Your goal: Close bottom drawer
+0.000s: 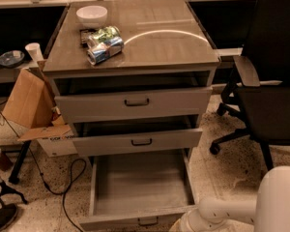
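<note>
The grey wood-grain bottom drawer [140, 187] of the three-drawer cabinet [150, 37] stands pulled far out toward the near side. Its long grey tray is bare, and its short front panel with a small dark bar handle [147, 221] lies at the near edge of the view. The middle drawer front [111, 143] and the tall top drawer front [96, 105] above it each stick out a little.

The robot's white arm [222, 209] reaches in from the near right. The gripper [182, 226] lies at the bottom edge, just beside the right end of the bottom drawer's front panel and to the right of its handle. It is shut but largely cut off there, so I cannot tell whether it touches the panel. The robot's rounded white body [280, 202] fills the near right corner.

On the cabinet's top, toward the far left, sit a white bowl [92, 16] and, nearer, two drink cans on their sides, one green, one blue and silver. A black office chair [270, 81] stands to the right of the cabinet. To the left are a brown cardboard box [29, 100] and a white paper cup [34, 52], and a black cable [63, 182] trails over the speckled floor [217, 168].
</note>
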`<state>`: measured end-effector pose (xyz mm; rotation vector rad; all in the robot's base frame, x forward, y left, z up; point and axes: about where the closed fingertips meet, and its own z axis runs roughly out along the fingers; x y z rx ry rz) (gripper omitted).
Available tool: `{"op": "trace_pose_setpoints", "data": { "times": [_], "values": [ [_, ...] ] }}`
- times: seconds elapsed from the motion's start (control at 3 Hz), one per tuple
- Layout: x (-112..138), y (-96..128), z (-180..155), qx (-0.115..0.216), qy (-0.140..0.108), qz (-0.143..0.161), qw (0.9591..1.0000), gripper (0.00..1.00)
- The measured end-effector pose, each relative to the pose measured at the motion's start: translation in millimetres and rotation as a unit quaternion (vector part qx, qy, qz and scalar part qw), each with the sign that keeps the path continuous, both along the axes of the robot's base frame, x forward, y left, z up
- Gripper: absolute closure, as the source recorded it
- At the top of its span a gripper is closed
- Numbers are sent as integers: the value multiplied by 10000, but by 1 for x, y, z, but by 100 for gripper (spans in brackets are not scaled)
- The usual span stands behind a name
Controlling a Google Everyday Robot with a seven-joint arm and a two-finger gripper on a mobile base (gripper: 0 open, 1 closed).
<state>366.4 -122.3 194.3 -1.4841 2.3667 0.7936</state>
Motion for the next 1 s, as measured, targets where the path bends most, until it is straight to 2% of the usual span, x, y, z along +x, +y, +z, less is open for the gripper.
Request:
{"op": "trace_pose_setpoints", "data": {
  "times": [0.33,1.0],
  "values": [
    [1,-1,-30,127,66,-78,9999,100],
    [18,13,-68,395,-46,59,9992,100]
  ]
}}
